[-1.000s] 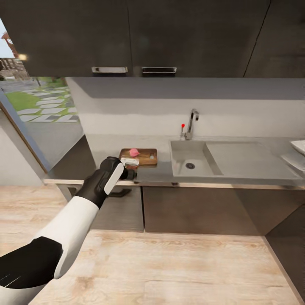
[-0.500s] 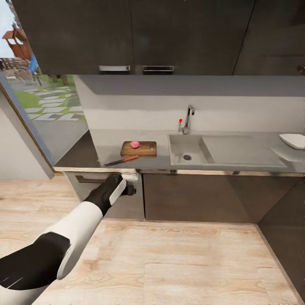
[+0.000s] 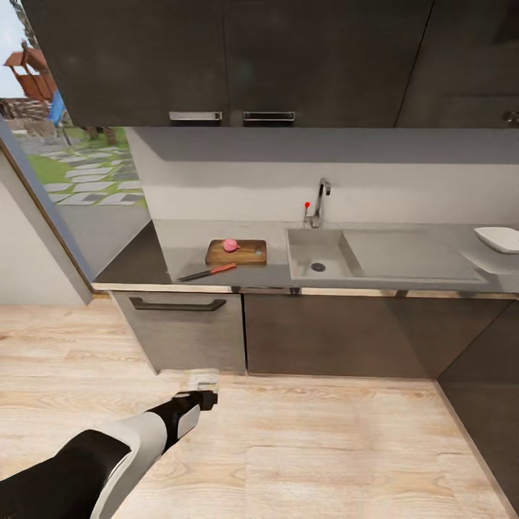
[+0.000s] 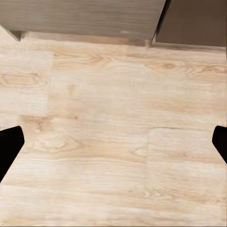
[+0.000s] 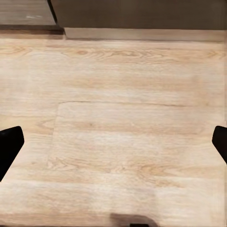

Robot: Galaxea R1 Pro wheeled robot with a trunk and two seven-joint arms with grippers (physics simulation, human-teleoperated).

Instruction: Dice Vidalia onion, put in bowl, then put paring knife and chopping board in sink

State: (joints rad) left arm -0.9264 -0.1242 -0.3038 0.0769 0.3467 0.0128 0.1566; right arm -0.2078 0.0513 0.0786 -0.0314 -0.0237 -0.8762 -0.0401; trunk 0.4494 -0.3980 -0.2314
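The onion (image 3: 230,245) sits on the board (image 3: 236,252), the knife (image 3: 207,272) at its 7 o'clock. Both pincers, left (image 4: 113,142) and right (image 5: 113,142), gape empty over the floor (image 3: 324,447).

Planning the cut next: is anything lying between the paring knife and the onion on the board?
Nothing visible. The red-handled paring knife lies on the grey countertop just in front of the wooden chopping board, where the pink onion sits.
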